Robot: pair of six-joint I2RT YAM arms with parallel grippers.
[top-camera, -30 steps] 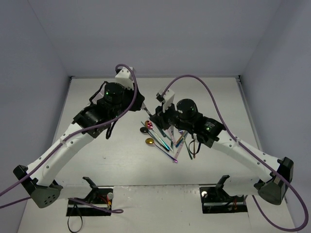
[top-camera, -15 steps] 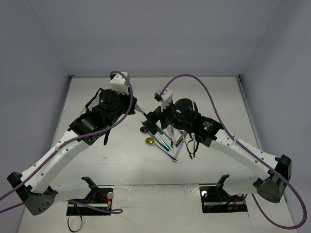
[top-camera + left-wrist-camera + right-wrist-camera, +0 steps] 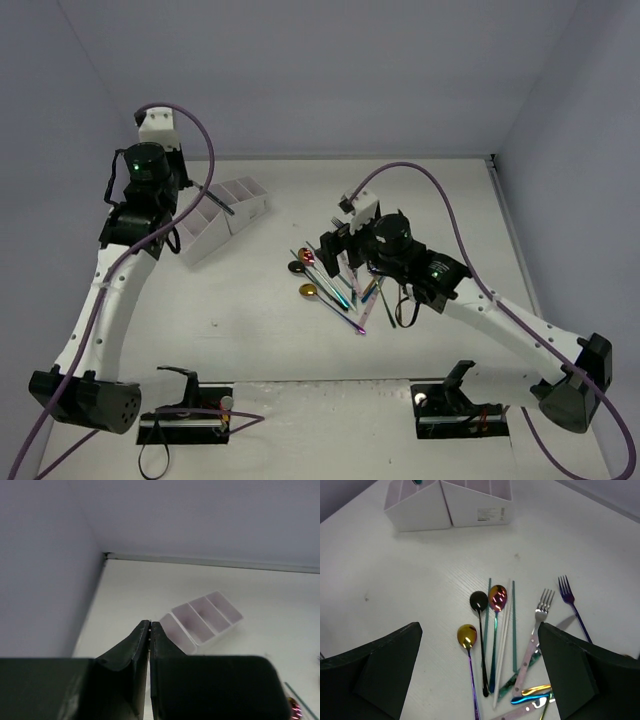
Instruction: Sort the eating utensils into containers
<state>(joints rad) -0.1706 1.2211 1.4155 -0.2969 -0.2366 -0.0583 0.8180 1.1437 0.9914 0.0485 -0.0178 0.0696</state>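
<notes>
where utensils lie fanned, iridescent, pink, black

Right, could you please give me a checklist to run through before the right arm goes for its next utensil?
1. Right tool open, above the utensil pile: ok.
2. Left tool shut, holding a utensil, away from the pile: ok.
3. Caddy upright, openings facing up: ok.
4. One utensil free to pick: the gold spoon lies at the pile's edge, its bowl touching nothing: ok.
5. Pile untangled: the pink-handled fork crosses another handle lower down: not ok.
6. What each caddy compartment already holds: cannot tell.
</notes>
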